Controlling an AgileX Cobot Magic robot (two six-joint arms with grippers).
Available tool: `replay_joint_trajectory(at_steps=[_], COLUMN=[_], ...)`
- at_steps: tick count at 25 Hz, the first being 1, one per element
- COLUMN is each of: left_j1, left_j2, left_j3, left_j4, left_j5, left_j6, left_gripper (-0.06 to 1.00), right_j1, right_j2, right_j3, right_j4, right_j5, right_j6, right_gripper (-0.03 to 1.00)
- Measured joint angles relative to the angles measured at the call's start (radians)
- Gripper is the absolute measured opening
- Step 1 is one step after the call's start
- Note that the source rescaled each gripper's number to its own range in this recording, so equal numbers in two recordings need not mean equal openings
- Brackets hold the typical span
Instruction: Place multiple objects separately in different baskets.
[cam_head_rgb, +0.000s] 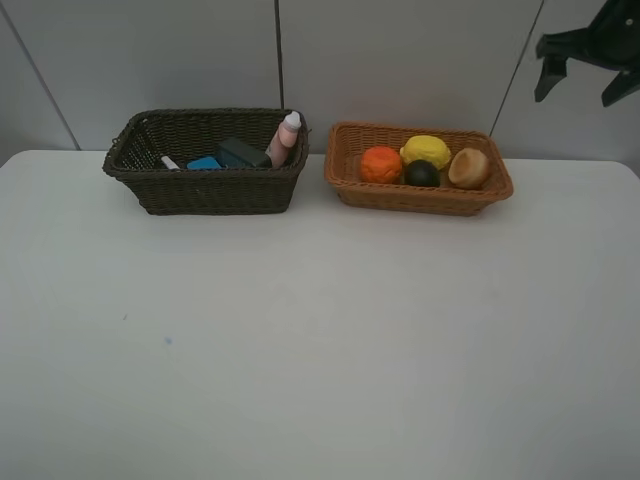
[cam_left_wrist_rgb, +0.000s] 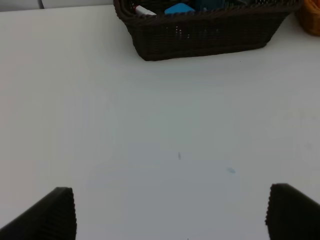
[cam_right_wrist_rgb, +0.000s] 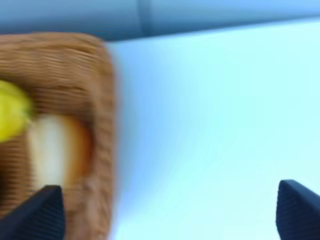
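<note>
Soft even light, faint shadows; right wrist view heavily blurred, bluish.

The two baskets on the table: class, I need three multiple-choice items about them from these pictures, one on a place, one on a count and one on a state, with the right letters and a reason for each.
1. Where does the pink bottle stand?
A. in the dark brown basket
B. in the orange-tan basket
C. on the bare table

2. How many fruits lie in the orange-tan basket?
A. two
B. four
C. six

3. What is the right gripper doing?
A. gripping the lemon
B. open and holding nothing
C. shut on the basket rim

Answers:
1 A: the pink bottle leans in a corner of the dark brown basket.
2 B: the orange, lemon, mangosteen and peach fill the orange-tan basket.
3 B: the right gripper shows its fingers spread wide with nothing held between them.
</note>
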Motion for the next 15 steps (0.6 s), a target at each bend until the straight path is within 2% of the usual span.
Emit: replay_joint_trajectory(at_steps=[7, 15], left_j1=[0.0, 0.0], left_j2=[0.0, 0.0], left_j3=[0.0, 0.0], left_j4=[0.0, 0.0], left_j5=[0.0, 0.0], left_j6=[0.0, 0.0], left_gripper=[1.0, 1.0], right_j1=[-0.019, 0.016], right_j2=[-0.228, -0.74], right_j3=[0.316, 0.794], right_j4=[-0.031, -0.035], right_j5=[-0.002, -0.025], right_j6=[0.021, 0.058], right_gripper=[1.0, 1.0])
